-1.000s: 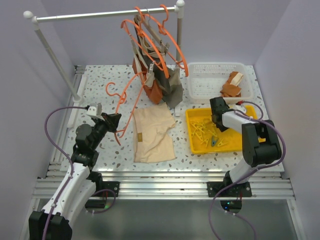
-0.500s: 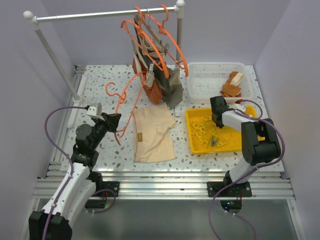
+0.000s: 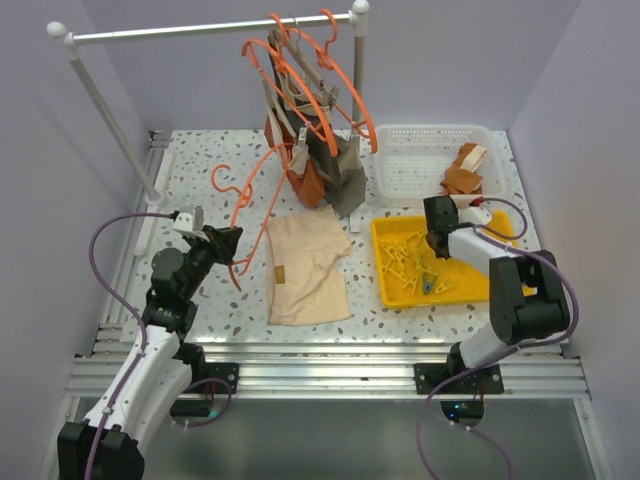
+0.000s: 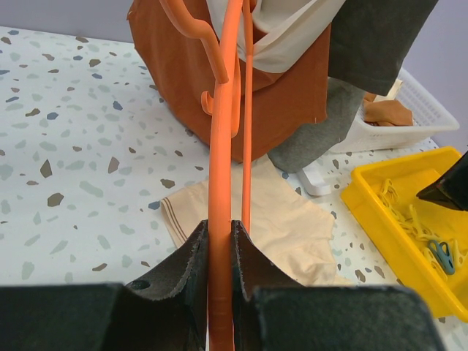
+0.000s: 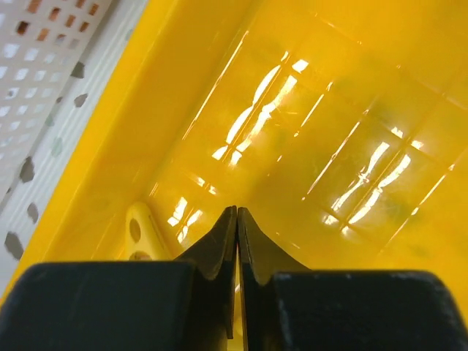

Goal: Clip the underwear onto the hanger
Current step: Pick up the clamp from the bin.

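The cream-beige underwear [image 3: 305, 265] lies flat on the table centre; the left wrist view shows it [image 4: 285, 227] beyond the jaws. My left gripper [image 3: 228, 243] [image 4: 219, 234] is shut on the shoulder of an orange hanger [image 3: 243, 205] [image 4: 223, 146], which slants up over the table to the underwear's left. My right gripper [image 3: 437, 243] [image 5: 237, 212] is down inside the yellow tray [image 3: 430, 299], jaws shut tip to tip. A yellow peg [image 5: 139, 227] lies just to its left. Nothing is pinched between them.
Loose yellow pegs [image 3: 405, 265] and a blue one [image 3: 428, 283] fill the tray. A white basket [image 3: 420, 170] behind it holds rust-orange cloth [image 3: 462, 178]. Several orange hangers with dark and rust garments [image 3: 310, 150] hang from the rail [image 3: 200, 30] at the back.
My right gripper's jaws have closed inside the tray, and that arm's elbow has shifted slightly right. The left arm and the hanger have not moved.
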